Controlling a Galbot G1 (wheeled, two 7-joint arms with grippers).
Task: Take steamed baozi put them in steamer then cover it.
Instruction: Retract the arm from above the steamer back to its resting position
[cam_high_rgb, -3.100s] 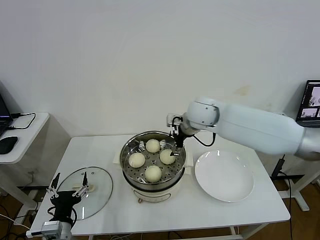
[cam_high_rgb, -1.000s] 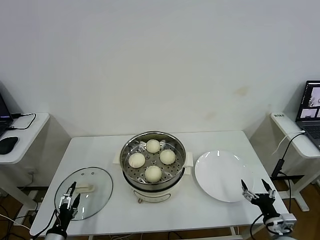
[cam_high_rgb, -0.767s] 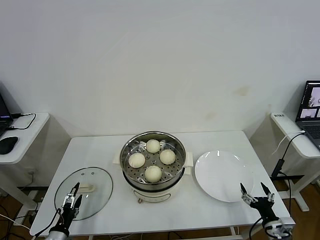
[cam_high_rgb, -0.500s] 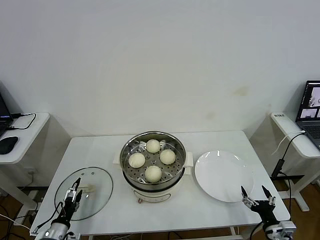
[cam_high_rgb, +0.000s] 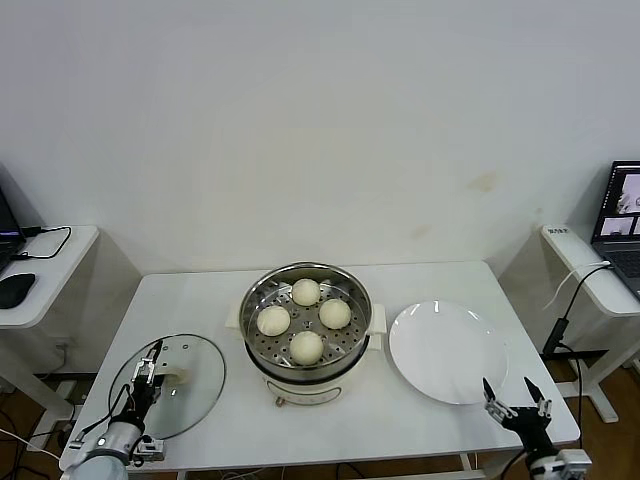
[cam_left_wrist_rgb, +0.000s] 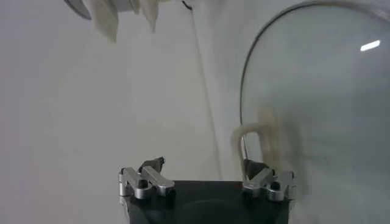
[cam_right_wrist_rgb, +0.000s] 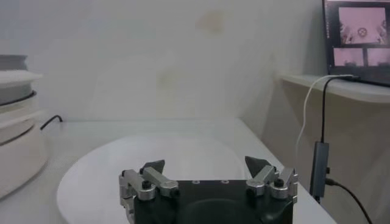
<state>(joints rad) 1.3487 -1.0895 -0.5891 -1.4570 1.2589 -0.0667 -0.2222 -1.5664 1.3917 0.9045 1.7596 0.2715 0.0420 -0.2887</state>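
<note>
The steamer (cam_high_rgb: 249, 301) stands at the table's centre with its top uncovered. Four baozi lie on its perforated tray: one at the back (cam_high_rgb: 306, 291), one on the left (cam_high_rgb: 273, 320), one on the right (cam_high_rgb: 335, 313), one at the front (cam_high_rgb: 306, 346). The cover (cam_high_rgb: 185, 400), a clear glass lid, lies flat on the table at the front left, its cream handle (cam_high_rgb: 175, 378) up. My left gripper (cam_high_rgb: 150, 362) is open and empty over the cover's left part, just beside the handle. In the left wrist view the gripper (cam_left_wrist_rgb: 204, 168) faces the cover (cam_left_wrist_rgb: 323, 103) and the handle (cam_left_wrist_rgb: 268, 131). My right gripper (cam_high_rgb: 516, 400) is open and empty, low at the front right.
An empty white plate (cam_high_rgb: 450, 352) lies right of the steamer; the right wrist view shows it (cam_right_wrist_rgb: 122, 167) in front of my right gripper (cam_right_wrist_rgb: 205, 165), with the steamer (cam_right_wrist_rgb: 18, 131) beyond. A side desk with a mouse (cam_high_rgb: 15, 288) stands at left, a laptop (cam_high_rgb: 622, 210) at right.
Three seconds ago the right arm reached over the steamer; it has since withdrawn to the front right. In the last second the left gripper moved over the cover toward its handle.
</note>
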